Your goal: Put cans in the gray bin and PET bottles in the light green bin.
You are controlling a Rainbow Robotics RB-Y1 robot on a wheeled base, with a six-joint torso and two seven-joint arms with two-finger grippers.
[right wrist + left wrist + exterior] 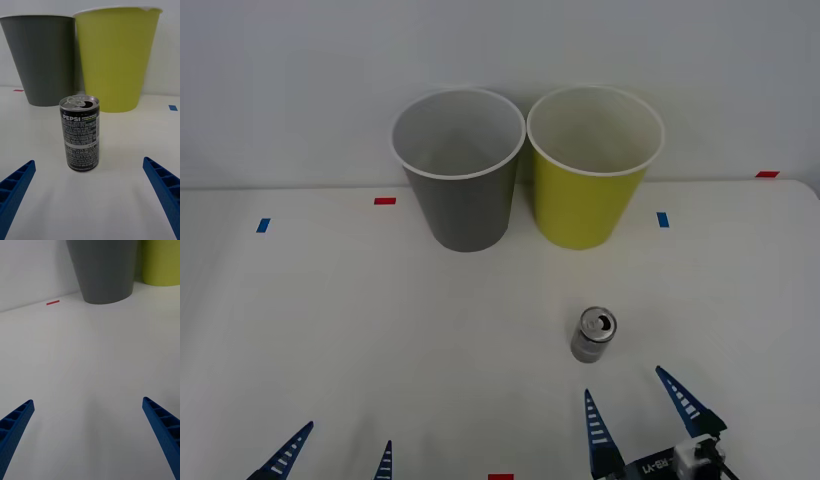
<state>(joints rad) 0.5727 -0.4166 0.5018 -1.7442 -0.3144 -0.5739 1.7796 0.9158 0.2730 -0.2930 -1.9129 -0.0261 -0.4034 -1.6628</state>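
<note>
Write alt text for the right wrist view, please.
An upright opened Pepsi can stands on a white table, ahead of the open right gripper and its blue ribbed fingers. Behind it stand a gray bin and a light green bin.

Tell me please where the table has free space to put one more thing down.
The widest bare patch lies before the gray bin, over to the left end effector. It is tighter between the light green bin, the can and the open right end effector. The bins stand almost rim to rim.
</note>
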